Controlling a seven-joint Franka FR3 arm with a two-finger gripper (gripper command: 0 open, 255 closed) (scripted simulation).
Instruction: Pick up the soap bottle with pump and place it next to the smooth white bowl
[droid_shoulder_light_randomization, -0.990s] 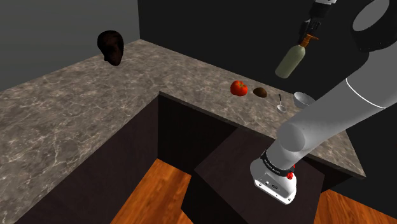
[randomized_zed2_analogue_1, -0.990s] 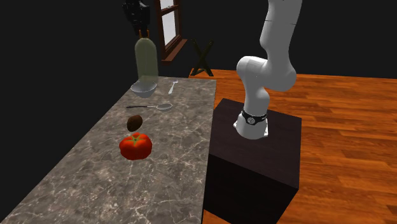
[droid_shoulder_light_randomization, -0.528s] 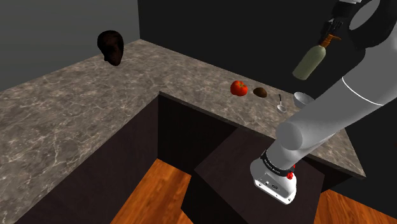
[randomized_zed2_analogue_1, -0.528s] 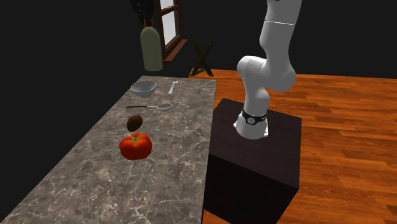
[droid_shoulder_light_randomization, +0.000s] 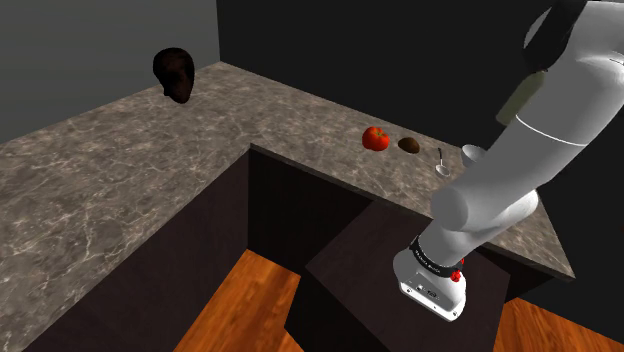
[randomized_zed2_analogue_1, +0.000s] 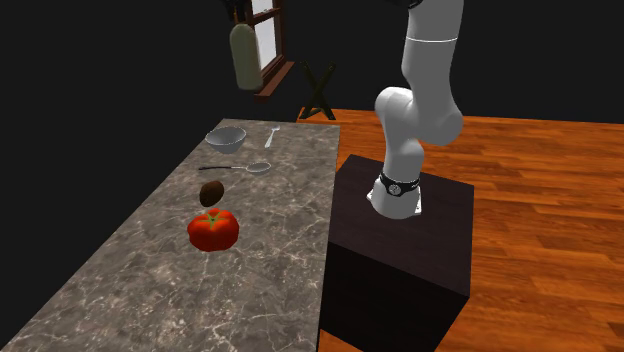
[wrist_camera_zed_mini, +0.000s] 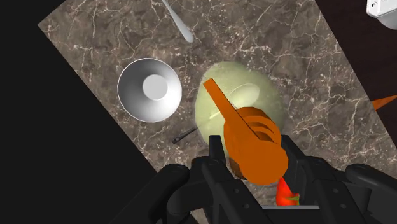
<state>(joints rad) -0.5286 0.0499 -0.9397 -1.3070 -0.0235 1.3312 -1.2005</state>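
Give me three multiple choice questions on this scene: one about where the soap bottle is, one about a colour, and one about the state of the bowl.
1. Where is the soap bottle?
A lying flat on the counter
B up in the air in the gripper
C standing upright on the counter

2. What colour is its pump?
A orange
B blue
C black

3. How is the bowl?
A upside down
B upright and full of liquid
C upright and empty

Answers:
1 B: the second exterior view shows the bottle hanging high above the counter, and the wrist view shows the gripper shut on its pump.
2 A: the wrist view shows an orange pump over a pale green body.
3 C: the wrist view looks straight into its bare hollow.
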